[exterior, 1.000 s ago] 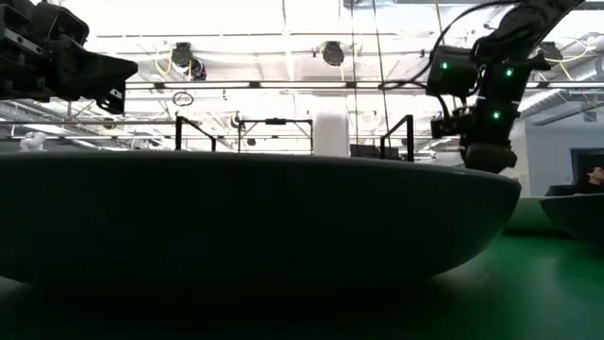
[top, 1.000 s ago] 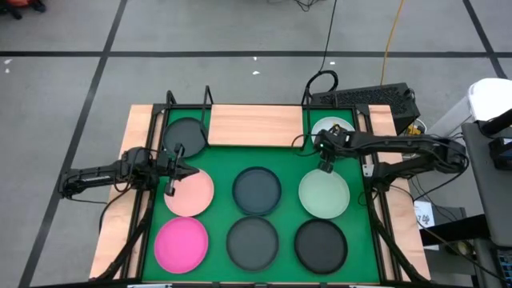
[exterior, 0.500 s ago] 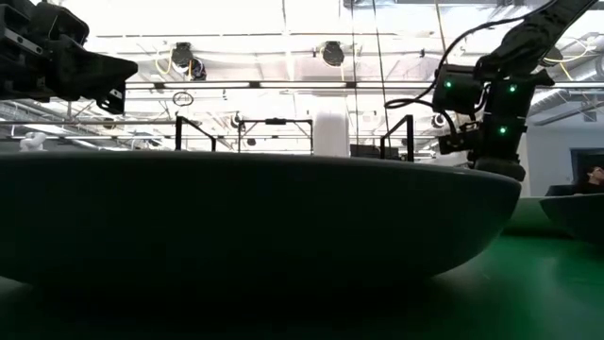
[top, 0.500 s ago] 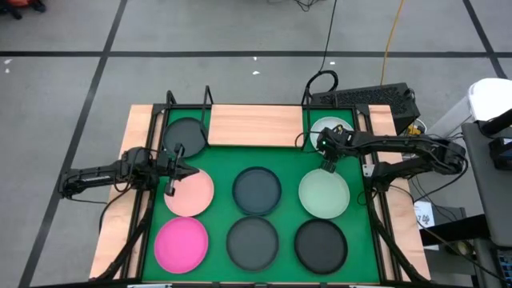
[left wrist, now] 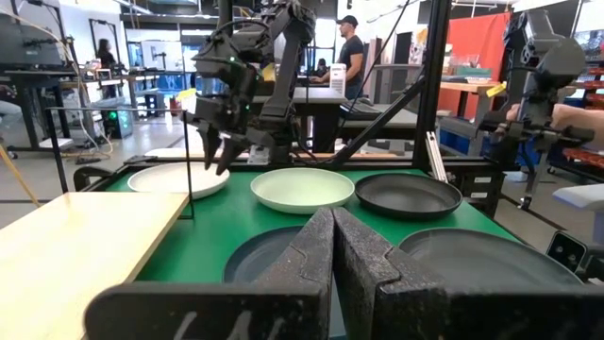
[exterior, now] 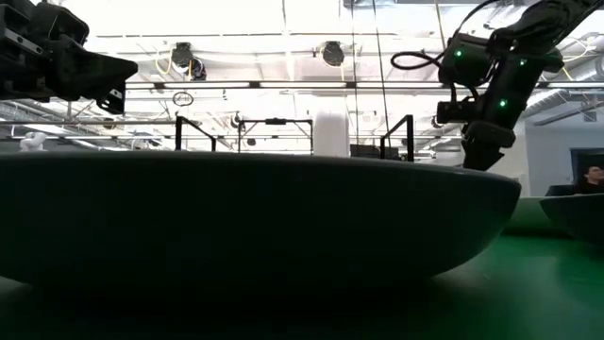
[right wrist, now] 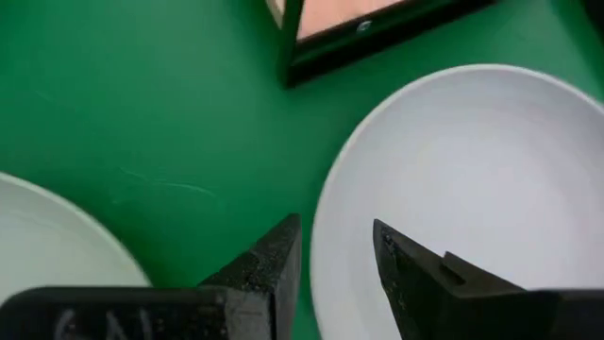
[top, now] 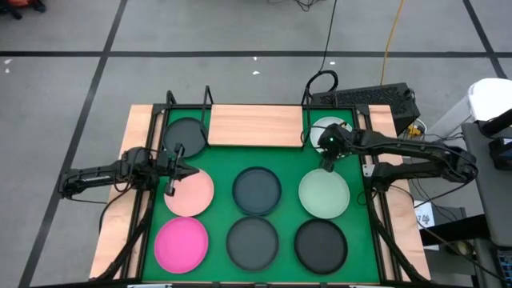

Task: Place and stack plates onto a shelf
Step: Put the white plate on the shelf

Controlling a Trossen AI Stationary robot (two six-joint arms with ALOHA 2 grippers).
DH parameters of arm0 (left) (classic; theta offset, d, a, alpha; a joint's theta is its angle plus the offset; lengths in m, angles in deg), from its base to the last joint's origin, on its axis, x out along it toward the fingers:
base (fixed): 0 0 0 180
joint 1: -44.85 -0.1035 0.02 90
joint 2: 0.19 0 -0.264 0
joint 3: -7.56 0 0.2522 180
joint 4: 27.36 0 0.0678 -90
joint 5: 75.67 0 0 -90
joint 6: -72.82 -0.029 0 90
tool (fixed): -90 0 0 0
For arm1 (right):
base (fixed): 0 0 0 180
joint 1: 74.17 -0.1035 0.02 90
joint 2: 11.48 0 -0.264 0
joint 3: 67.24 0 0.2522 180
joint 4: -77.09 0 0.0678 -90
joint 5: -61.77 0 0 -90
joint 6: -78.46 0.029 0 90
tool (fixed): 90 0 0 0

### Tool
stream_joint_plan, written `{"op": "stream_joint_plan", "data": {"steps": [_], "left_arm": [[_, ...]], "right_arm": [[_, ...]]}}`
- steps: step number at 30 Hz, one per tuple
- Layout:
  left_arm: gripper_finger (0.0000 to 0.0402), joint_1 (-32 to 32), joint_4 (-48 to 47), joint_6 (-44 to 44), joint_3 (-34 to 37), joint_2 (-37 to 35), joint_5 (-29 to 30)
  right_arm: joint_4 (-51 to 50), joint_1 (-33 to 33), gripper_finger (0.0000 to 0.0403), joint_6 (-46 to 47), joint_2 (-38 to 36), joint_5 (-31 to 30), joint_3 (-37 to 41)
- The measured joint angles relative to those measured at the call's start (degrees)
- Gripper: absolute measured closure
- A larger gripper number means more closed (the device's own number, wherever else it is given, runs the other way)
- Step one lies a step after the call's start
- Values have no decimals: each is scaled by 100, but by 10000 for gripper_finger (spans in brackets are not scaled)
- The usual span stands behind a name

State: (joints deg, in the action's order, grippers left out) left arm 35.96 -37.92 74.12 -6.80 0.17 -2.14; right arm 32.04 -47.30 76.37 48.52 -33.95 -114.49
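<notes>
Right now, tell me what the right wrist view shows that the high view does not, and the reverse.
Only the right wrist view shows the right gripper open, its fingers straddling the white plate's near rim. Only the high view shows the left gripper over the pale pink plate, the hot pink plate and four dark plates. Both show the white plate, the pale green plate and the shelf.

A hot pink plate [top: 182, 243] and a pale pink plate [top: 190, 193] are lying on the green mat [top: 284, 172]. A white plate [right wrist: 453, 179] is showing beside a pale green plate [top: 324, 194].
</notes>
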Motion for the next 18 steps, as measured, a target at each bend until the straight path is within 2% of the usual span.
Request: {"op": "stream_joint_plan", "data": {"steps": [10,15,18], "left_arm": [[394,0,-2,2,-2,0,0],[394,0,0,1,-1,0,0],[394,-2,0,2,-2,0,0]], "right_arm": [[241,-1,287,110,399,-39,375],[439,0,288,191,568,-598,463],[468,0,308,175,605,-793,463]]}}
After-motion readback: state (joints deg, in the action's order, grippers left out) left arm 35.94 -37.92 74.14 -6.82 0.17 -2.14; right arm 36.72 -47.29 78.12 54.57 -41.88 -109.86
